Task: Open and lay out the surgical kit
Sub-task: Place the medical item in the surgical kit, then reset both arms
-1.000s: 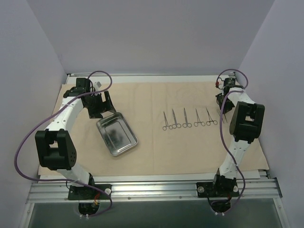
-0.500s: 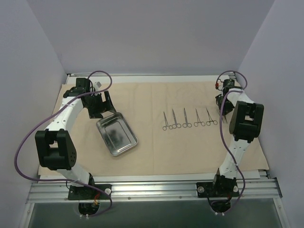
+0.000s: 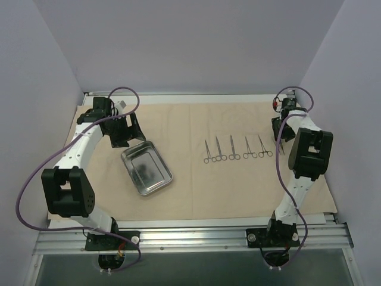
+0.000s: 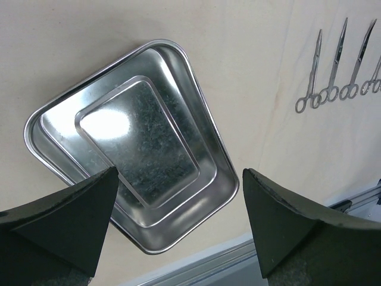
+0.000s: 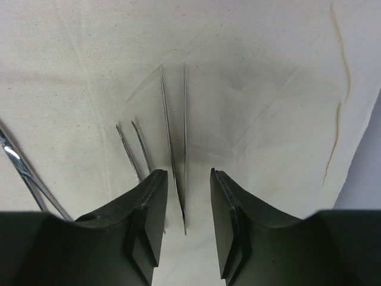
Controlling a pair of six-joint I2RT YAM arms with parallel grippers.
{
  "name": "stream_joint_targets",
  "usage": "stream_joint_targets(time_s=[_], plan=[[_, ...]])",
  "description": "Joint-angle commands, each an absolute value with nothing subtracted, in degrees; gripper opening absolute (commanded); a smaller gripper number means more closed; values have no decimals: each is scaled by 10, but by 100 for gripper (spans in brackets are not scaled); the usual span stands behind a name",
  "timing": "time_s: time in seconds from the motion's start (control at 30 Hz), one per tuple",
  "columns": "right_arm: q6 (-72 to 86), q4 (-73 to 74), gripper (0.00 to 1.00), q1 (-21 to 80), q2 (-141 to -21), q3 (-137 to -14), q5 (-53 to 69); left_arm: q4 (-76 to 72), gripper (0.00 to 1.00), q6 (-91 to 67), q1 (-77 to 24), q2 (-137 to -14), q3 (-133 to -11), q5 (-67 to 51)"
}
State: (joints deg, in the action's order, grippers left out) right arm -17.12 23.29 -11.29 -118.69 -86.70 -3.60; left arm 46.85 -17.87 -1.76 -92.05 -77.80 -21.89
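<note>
Right end effector (image 5: 189, 182) parted — straddles instrument (image 5: 184, 131) on cloth wrap (image 5: 268, 71)

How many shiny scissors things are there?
5, side by side in a row on the cloth, right of the tray. A thin tool at the right gripper may be a sixth; no rings show.
</note>
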Motion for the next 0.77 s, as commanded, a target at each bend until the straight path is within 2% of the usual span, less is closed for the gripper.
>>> stream_joint_targets(time_s=[0.0, 0.17, 0.23, 0.27, 0.3, 0.53, 0.67, 0.73], plan=[[-147, 245, 36, -116, -1121, -865, -42, 454, 94, -183, -14, -880, -773, -243], [-83, 251, 44, -114, -1062, -866, -68, 444, 94, -194, -14, -856, -752, -258], [-29, 257, 55, -109, -1034, -860, -69, 444, 94, -197, -14, -852, -744, -262], [-11, 273, 63, -106, -1027, -860, -79, 445, 94, -200, -14, -846, -733, -262], [6, 281, 99, -99, -1020, -863, -94, 444, 94, -203, -14, -844, -726, -264], [147, 238, 100, 9, -889, -761, -120, 380, 94, -253, -14, -797, -633, -302], [213, 204, 100, 84, -838, -673, -83, 349, 94, -273, -14, -786, -606, -315], [256, 187, 100, 114, -819, -632, -118, 337, 94, -281, -14, -785, -605, -320]])
